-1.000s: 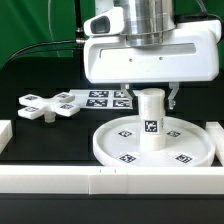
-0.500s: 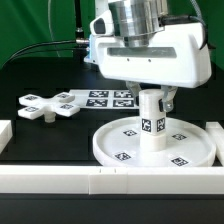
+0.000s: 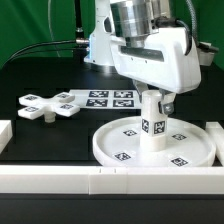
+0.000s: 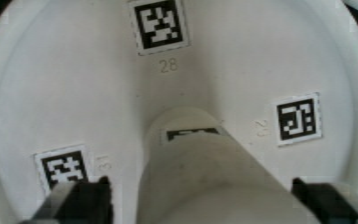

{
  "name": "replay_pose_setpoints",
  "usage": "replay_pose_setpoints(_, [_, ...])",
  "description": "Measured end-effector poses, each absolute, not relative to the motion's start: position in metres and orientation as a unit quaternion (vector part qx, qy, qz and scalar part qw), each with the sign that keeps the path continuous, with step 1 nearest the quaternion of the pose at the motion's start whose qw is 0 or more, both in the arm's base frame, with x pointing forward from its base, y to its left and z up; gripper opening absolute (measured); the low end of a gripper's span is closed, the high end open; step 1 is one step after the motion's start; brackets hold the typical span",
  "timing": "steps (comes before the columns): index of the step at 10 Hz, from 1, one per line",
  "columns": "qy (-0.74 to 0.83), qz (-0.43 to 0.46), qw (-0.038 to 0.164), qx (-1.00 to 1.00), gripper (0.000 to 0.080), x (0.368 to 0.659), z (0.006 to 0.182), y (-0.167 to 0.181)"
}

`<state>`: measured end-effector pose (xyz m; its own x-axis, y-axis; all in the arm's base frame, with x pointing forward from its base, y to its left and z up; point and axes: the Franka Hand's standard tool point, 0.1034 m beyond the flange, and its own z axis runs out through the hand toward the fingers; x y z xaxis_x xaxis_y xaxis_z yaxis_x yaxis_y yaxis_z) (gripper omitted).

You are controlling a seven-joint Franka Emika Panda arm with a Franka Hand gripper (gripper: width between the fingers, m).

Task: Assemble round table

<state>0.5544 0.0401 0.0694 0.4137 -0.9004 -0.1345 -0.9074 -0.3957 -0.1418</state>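
Observation:
The large round rimmed disc (image 3: 120, 148) lies flat near the front, tags up. The short thick post (image 3: 150, 125) stands upright at its centre. My gripper (image 3: 152, 102) reaches down over the post's top, one finger on each side, and is just opening off it. In the wrist view the post (image 4: 202, 160) runs up between my dark fingers (image 4: 87, 200), my gripper (image 4: 202, 208) straddles it, and the disc (image 4: 87, 80) with three tags fills the background. The four-armed cross piece (image 3: 45, 105) lies loose on the black table at the exterior view's left.
The marker board (image 3: 108, 98) lies flat behind the disc. Long white border blocks run along the front (image 3: 60, 180), with block ends at the exterior view's left (image 3: 4, 132) and right (image 3: 216, 135). A green backdrop stands behind.
My hand has turned about the vertical axis over the post. The post's tags have shifted round with it, from one facing tag to two side by side. The disc has turned a little; the cross piece has not moved.

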Motion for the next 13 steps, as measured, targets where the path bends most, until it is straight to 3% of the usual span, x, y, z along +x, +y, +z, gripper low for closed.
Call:
replay_pose_setpoints(1, [0.525, 0.016, 0.097, -0.845, 0.0568, 0.5543, 0.0693, 0.0402])
replay_pose_setpoints(3, [0.462, 0.009, 0.097, -0.882, 0.0644, 0.5550, 0.0699, 0.0417])
replay_pose_setpoints(8, [0.281, -0.010, 0.097, -0.955, 0.0649, 0.5551, 0.0694, 0.0420])
replay_pose_setpoints(13, [0.022, -0.031, 0.078, -0.996, 0.0649, 0.5588, 0.0717, 0.0452])
